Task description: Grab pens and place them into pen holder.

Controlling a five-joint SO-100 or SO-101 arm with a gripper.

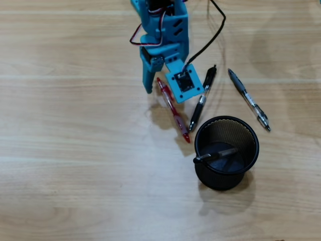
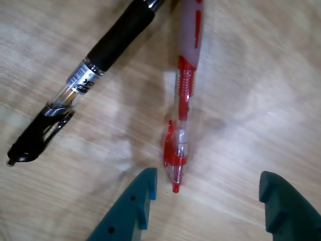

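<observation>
Three pens lying loose, one pen in the mesh holder

The red pen (image 1: 173, 108) lies flat on the desk (image 1: 75, 150), running diagonally toward the black mesh pen holder (image 1: 226, 152), its clicker end nearest the camera in the wrist view (image 2: 181, 100). Just beside it lies a black pen (image 1: 202, 99), clear-barrelled with a rubber grip (image 2: 80, 83). A grey-black pen (image 1: 249, 99) lies apart on the right. The upright holder contains one dark pen (image 1: 216, 155), lying slanted inside.
</observation>
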